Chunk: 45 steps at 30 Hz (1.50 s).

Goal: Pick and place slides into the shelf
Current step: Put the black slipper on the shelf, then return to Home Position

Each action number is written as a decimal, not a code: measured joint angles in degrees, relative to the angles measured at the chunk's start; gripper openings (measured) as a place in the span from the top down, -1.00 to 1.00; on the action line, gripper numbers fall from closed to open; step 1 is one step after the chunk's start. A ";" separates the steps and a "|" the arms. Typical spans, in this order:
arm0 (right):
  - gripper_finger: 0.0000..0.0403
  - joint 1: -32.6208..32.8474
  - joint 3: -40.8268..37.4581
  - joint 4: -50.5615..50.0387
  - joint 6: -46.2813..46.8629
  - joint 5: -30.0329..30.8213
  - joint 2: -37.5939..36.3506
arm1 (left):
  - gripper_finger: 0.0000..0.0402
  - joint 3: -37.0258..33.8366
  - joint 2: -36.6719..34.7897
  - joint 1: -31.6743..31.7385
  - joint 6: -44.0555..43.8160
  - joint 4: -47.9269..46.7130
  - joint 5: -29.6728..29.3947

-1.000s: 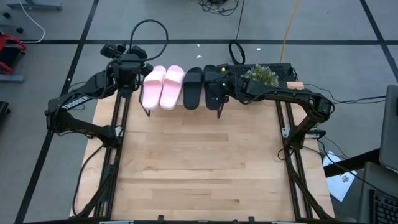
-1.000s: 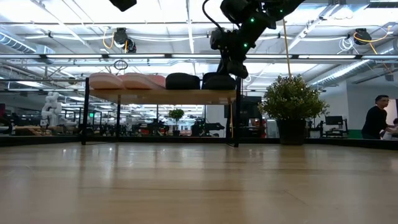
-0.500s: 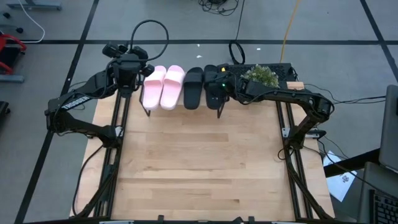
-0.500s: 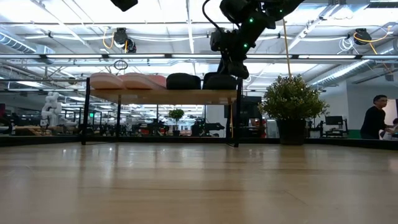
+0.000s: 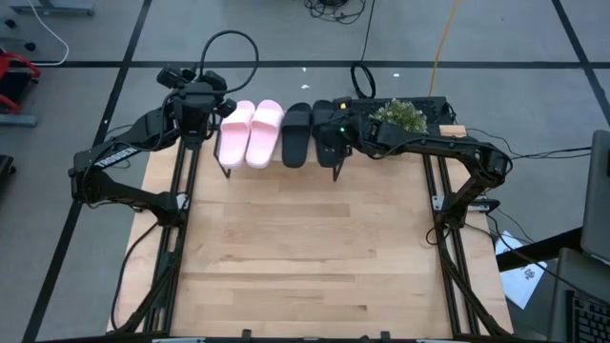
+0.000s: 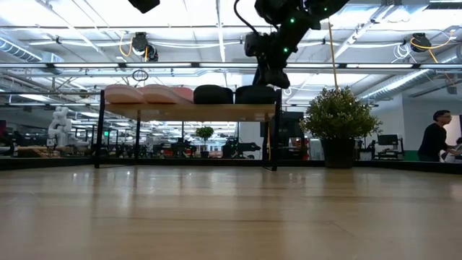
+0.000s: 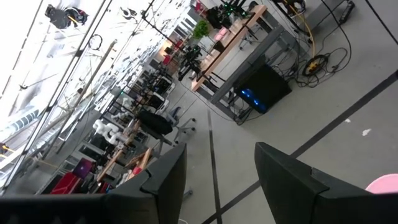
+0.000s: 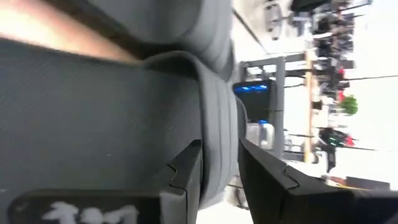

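All four slides sit on the shelf (image 5: 278, 164) at the table's far edge. My right gripper (image 8: 219, 163) pinches the rightmost black slide (image 5: 326, 143)'s edge; releasing remains. My left gripper (image 7: 214, 168) hangs wide, empty.

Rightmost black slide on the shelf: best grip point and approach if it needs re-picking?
Probably the side edge of the rightmost black slide, from above with the pincer straddling the rim, as the right pincer does now. It lies flat on the shelf, its neighbour close alongside.

I'm getting even overhead light on the worktop (image 5: 315, 248); ceiling strips are glaring in low view, right wrist cam is blurring up close, bkgd washing out.
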 joint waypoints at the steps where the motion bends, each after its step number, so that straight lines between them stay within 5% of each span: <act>1: 0.52 -0.02 0.00 -1.03 0.45 -0.86 0.00 | 0.02 0.00 0.00 0.00 0.02 -0.02 0.00; 45: 0.52 3.82 0.00 -4.77 3.47 0.85 -0.02 | 0.02 0.00 0.00 -0.02 -0.36 -0.02 -0.02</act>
